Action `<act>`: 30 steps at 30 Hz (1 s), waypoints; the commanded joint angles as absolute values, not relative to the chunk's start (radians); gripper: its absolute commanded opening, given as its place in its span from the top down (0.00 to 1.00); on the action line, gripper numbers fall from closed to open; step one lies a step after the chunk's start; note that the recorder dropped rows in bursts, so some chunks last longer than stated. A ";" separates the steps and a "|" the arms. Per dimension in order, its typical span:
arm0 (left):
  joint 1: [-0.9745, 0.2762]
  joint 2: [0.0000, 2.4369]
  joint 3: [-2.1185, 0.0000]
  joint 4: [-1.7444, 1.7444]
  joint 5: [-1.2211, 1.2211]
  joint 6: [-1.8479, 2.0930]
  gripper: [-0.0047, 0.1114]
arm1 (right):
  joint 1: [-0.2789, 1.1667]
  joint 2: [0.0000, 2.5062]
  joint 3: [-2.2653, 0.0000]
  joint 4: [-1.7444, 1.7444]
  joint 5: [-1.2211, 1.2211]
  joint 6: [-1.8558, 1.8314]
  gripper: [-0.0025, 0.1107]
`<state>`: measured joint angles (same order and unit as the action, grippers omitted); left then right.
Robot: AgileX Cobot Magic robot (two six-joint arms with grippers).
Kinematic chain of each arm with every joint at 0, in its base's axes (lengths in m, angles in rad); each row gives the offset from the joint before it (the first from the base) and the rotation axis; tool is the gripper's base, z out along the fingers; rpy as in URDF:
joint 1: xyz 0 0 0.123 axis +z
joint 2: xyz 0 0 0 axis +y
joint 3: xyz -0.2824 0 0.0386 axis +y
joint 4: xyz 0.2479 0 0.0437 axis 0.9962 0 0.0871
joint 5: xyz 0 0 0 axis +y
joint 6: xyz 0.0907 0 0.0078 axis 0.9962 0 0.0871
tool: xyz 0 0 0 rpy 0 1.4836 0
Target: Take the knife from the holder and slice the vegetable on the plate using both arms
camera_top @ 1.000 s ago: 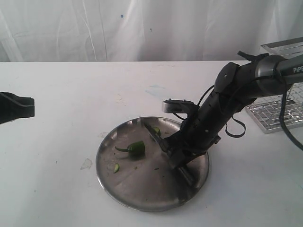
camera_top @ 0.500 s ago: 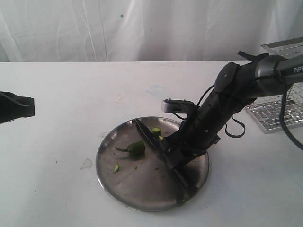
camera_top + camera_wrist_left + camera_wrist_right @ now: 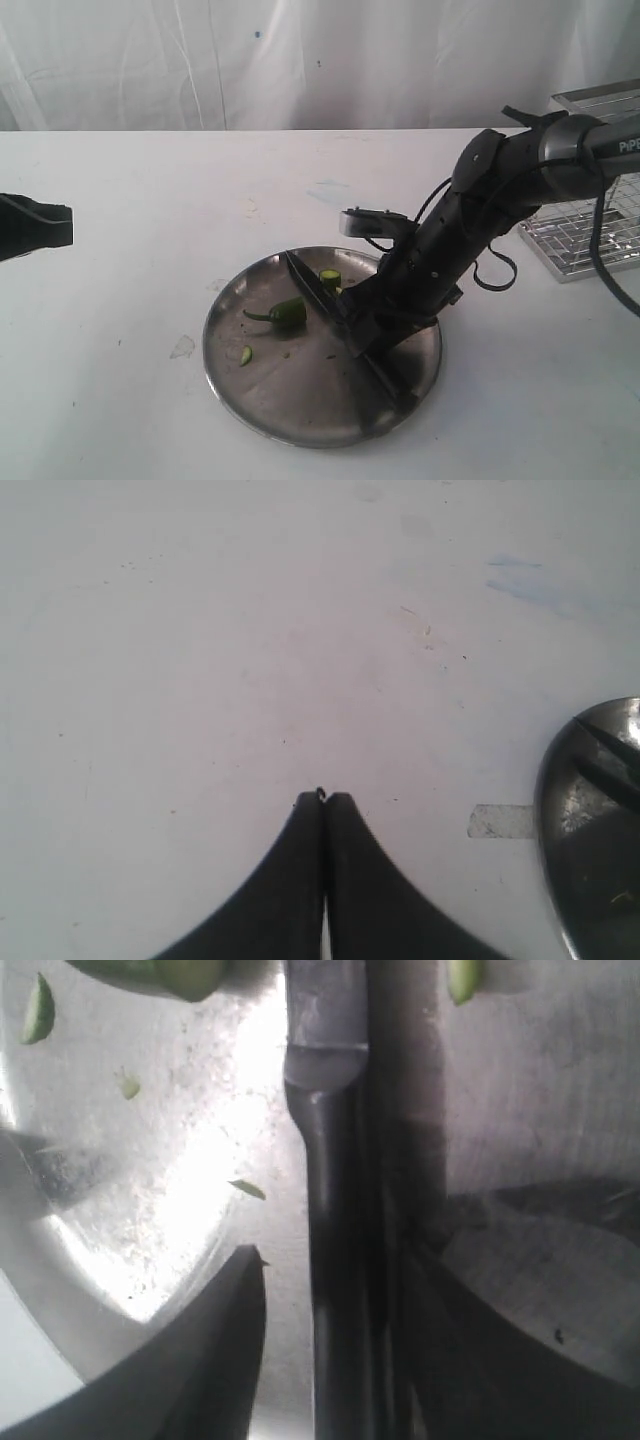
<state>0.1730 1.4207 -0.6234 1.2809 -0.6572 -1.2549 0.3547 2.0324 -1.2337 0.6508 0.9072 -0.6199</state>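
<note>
Steel first: the plate (image 3: 300, 405) sits nearest on the white surface (image 3: 120, 400), dull and scratched, its raised rim catching a bit of light. On it lies the vegetable (image 3: 288, 314), a dark green chilli with its thin stem curling toward the left, and a pale cut round (image 3: 245, 354) rests a little nearer, apart from the main piece. Another cut chunk (image 3: 330, 276) lies on the far side of the blade.

The knife (image 3: 310, 285) slants across the plate, point toward the far rim, its black blade just beside the chilli's cut end; I cannot tell whether the edge touches it. The right claw (image 3: 358, 335) has the handle in it, and the right wrist view shows the handle (image 3: 335, 1260) running between its two dark fingers (image 3: 215, 1350), with a gap showing on one side, so how tightly it pinches I cannot tell. The right arm (image 3: 480, 210) leans down from the right.

Off to the left, the left claw (image 3: 323, 798) hovers over bare surface, its tips pressed together and holding nothing, with the plate's rim (image 3: 548, 810) just to one side of it.

Farther back on the right stands the holder (image 3: 590, 180), chrome wire, behind the arm. A white curtain (image 3: 300, 60) closes off the back.
</note>
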 commanded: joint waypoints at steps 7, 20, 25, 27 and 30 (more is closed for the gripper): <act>0.174 1.410 -0.616 1.236 -0.680 -1.259 0.96 | 0.349 1.881 -1.397 0.534 1.096 -0.607 0.63; 0.174 1.410 -0.616 1.218 -0.486 -1.252 0.96 | 0.270 1.407 -1.159 0.017 0.532 -0.165 0.98; 0.174 1.409 -0.616 1.218 -0.463 -1.284 0.96 | 0.102 1.179 -0.934 -0.119 0.235 0.123 0.98; 0.174 1.409 -0.616 1.218 -0.463 -1.318 0.96 | 0.031 1.089 -0.835 -0.131 0.147 0.192 0.98; 0.174 1.407 -0.616 1.196 -0.460 -1.357 0.96 | -0.023 0.956 -0.700 -0.131 0.038 0.189 0.98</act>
